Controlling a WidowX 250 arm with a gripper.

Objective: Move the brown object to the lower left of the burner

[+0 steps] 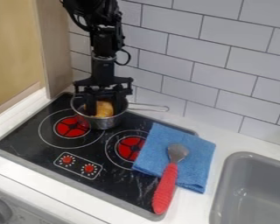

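- The claw (105,106) hangs downward, its lower end inside the rim of the metal pot (100,123); whether it is open or closed on anything, I cannot tell.
- The brown object (104,109) is in the pot, directly under the claw; only part of it can be seen past the claw and the rim.
- The black arm (103,39) comes down from the top edge of the view, straight above the pot.
- The pot's handle (149,107) sticks out from its right side.
- The black stovetop (25,138) lies under the pot, which is near its back edge.
- The left burner (71,127), red inside a thin pale ring, is just to the lower left of the pot.
- The right burner (131,148), also red, is to the lower right of the pot.
- The control panel (78,166) with two red dials is below the pot, toward the front.
- The blue cloth (195,164) is to the lower right of the pot, partly over the stovetop.
- The red-handled spoon (167,186) rests on the cloth, its grey head toward the top and its handle end past the cloth's lower edge.
- The grey sink (247,158) is well to the lower right of the pot.
- The white tiled wall (192,52) rises behind the pot.
- The wooden panel (53,48) stands to the upper left of the pot.
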